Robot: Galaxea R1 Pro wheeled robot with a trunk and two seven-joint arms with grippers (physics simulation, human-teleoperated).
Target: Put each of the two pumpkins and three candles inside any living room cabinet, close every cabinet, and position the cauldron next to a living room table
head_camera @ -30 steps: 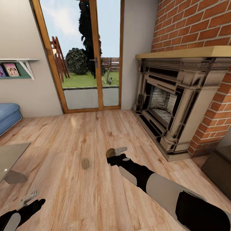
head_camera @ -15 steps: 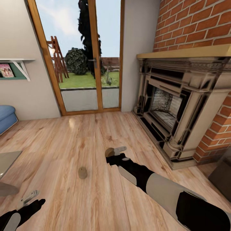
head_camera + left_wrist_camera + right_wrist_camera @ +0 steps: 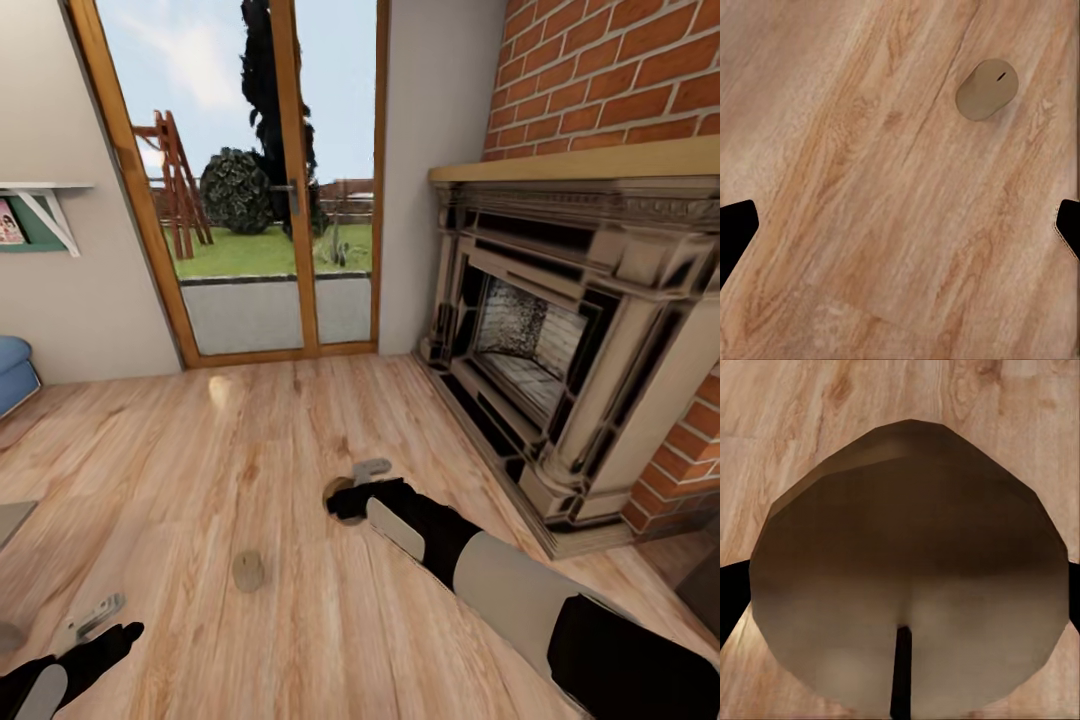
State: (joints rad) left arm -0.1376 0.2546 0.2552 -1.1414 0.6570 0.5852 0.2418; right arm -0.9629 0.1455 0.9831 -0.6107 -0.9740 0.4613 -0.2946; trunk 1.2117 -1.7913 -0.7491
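Right end effector (image 3: 350,487) clamps candle (image 3: 907,585) | second candle (image 3: 248,570) on floor (image 3: 250,430) nearby

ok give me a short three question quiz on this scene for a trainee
1. True or false: the right gripper holds a stubby beige-grey cylinder candle.
2. Where does the second beige-grey candle stand? A) on the light wood plank floor B) on the red-brick fireplace mantel C) on a shelf
3. Fill in: the left gripper is ____, holding nothing.

Key: 1 true; 2 A; 3 open
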